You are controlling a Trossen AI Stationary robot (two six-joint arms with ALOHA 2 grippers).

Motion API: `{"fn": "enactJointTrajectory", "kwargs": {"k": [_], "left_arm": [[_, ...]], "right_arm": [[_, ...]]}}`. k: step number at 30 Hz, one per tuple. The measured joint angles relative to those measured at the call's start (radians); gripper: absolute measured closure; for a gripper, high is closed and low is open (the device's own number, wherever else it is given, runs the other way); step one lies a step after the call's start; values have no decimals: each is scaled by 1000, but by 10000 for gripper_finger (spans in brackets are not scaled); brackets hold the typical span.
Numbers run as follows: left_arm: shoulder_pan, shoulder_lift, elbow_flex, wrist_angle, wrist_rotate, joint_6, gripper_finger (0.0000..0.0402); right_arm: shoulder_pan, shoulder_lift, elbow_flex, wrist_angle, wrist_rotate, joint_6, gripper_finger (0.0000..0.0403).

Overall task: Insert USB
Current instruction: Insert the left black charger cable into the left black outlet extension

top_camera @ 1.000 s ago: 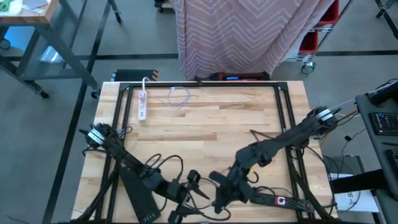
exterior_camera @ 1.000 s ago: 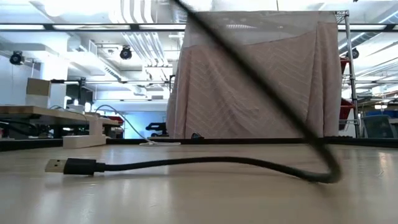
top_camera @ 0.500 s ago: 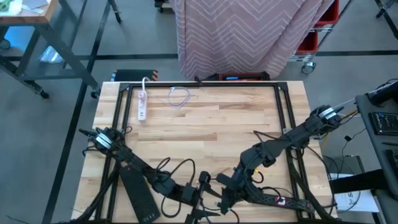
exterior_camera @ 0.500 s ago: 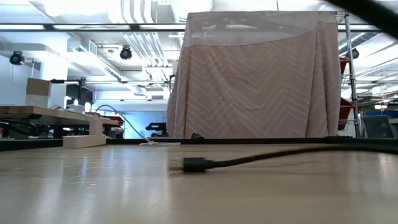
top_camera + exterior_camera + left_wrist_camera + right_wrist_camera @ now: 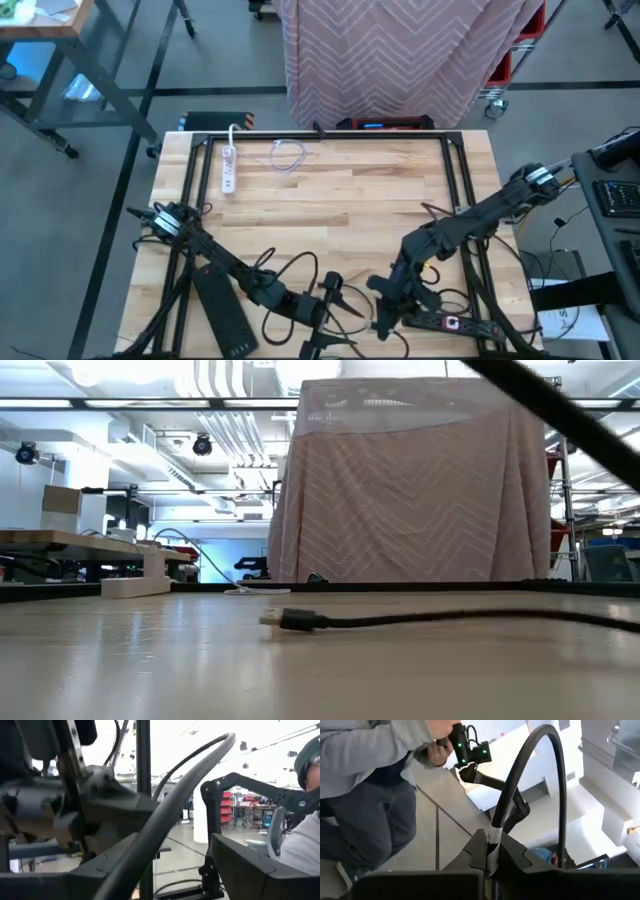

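A black USB cable lies on the wooden table; its plug (image 5: 290,620) rests flat on the tabletop and the cable (image 5: 450,617) runs off toward the right. Near the table's front edge, my right gripper (image 5: 385,318) is shut on a raised stretch of this cable. My left gripper (image 5: 335,300) stands just to its left, open. The cable (image 5: 165,815) passes between the left fingers; whether it touches them I cannot tell. My right gripper pinches the cable between its two fingers at a white-wrapped spot (image 5: 493,837). The fingers lie across the cable. From the hold, the cable rises, arches over (image 5: 545,735) and comes back down, clear of the table there.
A black power strip (image 5: 225,320) lies at the near left and another strip with a red mark (image 5: 450,322) at the near right. A white power strip (image 5: 227,168) and a thin white cord (image 5: 288,155) lie at the far left. A person (image 5: 365,785) stands beside the table.
Both grippers have gone toward the table's right edge along its front. The cable has been dragged with them, and the plug has slid along the tabletop toward the right, still lying flat.
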Motion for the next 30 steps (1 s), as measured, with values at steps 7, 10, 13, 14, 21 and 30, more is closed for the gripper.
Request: {"fn": "enactJointTrajectory", "kwargs": {"k": [7,10,13,14,21,30], "left_arm": [[37,-1,47,-131,-2,-28,195],[37,-1,49,-137,15,-33,206],[35,-1,48,-146,22,-32,218],[36,-1,48,-147,21,-29,222],[50,-1,48,-171,15,-26,240],[48,-11,47,-246,-12,14,224]], "right_arm": [[0,-5,10,2,0,62,398],[0,-5,10,-2,0,76,398],[0,-5,10,-1,0,91,398],[0,-5,11,-1,0,95,398],[-7,-5,11,-38,0,102,395],[-10,-10,11,-36,0,141,398]]}}
